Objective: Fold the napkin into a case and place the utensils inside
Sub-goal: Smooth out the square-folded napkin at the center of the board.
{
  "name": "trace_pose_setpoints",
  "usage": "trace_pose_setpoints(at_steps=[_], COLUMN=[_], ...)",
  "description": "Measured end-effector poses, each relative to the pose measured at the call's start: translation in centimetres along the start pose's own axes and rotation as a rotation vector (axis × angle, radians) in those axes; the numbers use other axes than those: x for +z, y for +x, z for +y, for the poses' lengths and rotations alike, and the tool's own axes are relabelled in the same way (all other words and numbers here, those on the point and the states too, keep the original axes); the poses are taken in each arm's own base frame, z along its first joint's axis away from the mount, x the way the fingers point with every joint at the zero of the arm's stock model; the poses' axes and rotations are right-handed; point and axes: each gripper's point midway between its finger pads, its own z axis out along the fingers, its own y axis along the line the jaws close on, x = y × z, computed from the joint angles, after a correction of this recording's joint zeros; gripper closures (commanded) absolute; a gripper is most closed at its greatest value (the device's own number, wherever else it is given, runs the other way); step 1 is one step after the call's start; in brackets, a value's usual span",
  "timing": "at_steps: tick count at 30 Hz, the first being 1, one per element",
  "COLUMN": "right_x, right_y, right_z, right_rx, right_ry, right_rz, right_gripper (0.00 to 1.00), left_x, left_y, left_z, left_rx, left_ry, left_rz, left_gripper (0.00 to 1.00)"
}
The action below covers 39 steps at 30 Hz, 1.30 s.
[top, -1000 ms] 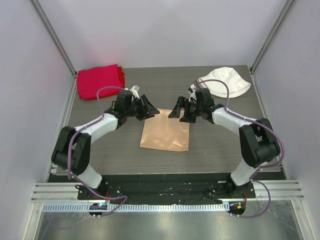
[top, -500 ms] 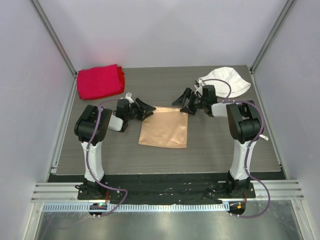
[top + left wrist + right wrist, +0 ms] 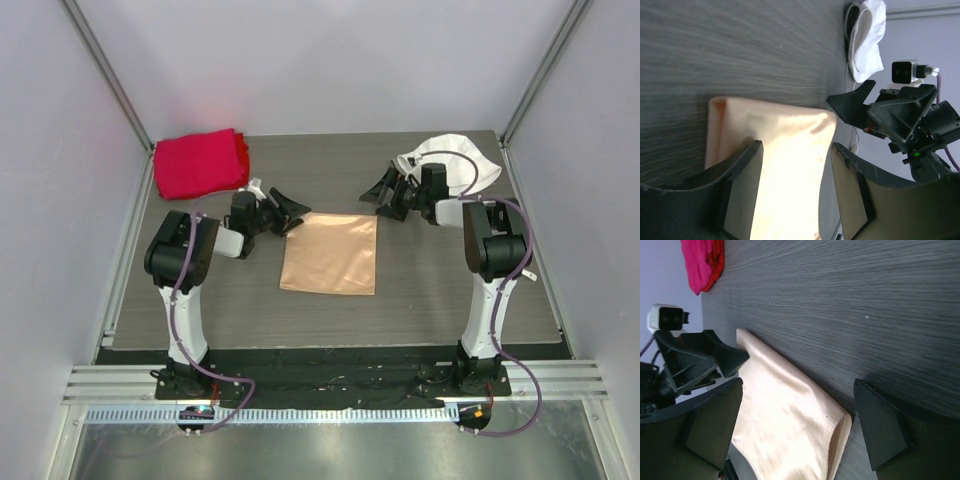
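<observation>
Napkin [image 3: 330, 253]: we see a thin, shiny peach-tan satin cloth with a smooth surface and a soft gloss. From the top view its outline is almost square.
Napkin edge: in the right wrist view, the corner nearest the camera shows two layers, one lying on the other.
Where the napkin is: it lies flat in the middle of the table [image 3: 430, 290], between the two grippers and apart from the other cloth things.
Table: a dark grey board with fine lines like wood grain.
Left arm: we see it folded up steeply above its base, with the wrist low over the table and pointing to the right.
Left gripper [image 3: 295, 215]: its jaws stand apart and hold nothing. The tips are just beside the far left corner of the napkin. We cannot tell if they touch it.
Right arm: it is folded the same way, mirrored, with the wrist low and pointing to the left.
Right gripper [image 3: 378, 200]: its jaws are spread wide and hold nothing. The tips are just beyond the far right corner of the napkin.
Fingers: black, wedge-shaped, with a matte surface.
Red cloth [image 3: 200, 163]: thick and folded, at the far left of the table.
White hat [image 3: 455, 160]: a soft bucket hat at the far right, just behind the right wrist.
</observation>
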Motion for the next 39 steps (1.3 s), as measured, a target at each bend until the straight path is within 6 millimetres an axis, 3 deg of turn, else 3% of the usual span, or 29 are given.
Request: trace_pose_setpoints(at_steps=[5, 7, 10, 13, 15, 17, 20, 22, 30, 39], right_x=[-1.0, -1.2, -0.3, 2.2, 3.8, 5.6, 7.6, 8.4, 8.5, 4.6], right_y=[-0.8, -1.2, -1.1, 0.9, 2.9, 5.3, 7.8, 8.4, 3.8, -2.5], right_z=[0.2, 1.6, 5.2, 9.8, 11.8, 12.4, 10.8, 9.0, 6.8, 1.7], right_rx=[-0.026, -0.049, -0.105, -0.138, -0.131, -0.112, -0.056, -0.003, 0.021, 0.065], right_ry=[0.132, 0.15, 0.11, 0.01, -0.056, -0.097, -0.101, -0.095, -0.095, -0.001], right_rz=[-0.017, -0.031, -0.038, -0.012, 0.02, 0.066, 0.122, 0.14, 0.058, -0.062], right_gripper=[0.0, 0.0, 0.0, 0.0, 0.0, 0.0, 0.0, 0.0, 0.0, 0.0], left_x=[0.5, 0.8, 1.0, 1.7, 2.1, 2.2, 2.2, 2.2, 2.3, 1.8], left_y=[-1.8, -2.5, -3.1, -3.0, -2.5, -1.9, -2.3, -2.8, -3.4, -4.9], left_z=[-3.8, -5.5, -6.7, -5.6, -3.7, -1.6, -0.7, -0.6, -0.1, -1.0], left_rx=[0.021, 0.023, 0.013, -0.025, -0.059, -0.084, -0.094, -0.096, -0.078, 0.032], left_ry=[0.06, 0.105, 0.153, 0.172, 0.15, 0.102, 0.079, 0.074, 0.039, -0.073], left_rz=[-0.006, -0.015, -0.03, -0.034, -0.028, -0.024, -0.047, -0.063, -0.087, -0.066], left_gripper=[0.37, 0.36, 0.34, 0.3, 0.28, 0.27, 0.25, 0.25, 0.25, 0.23])
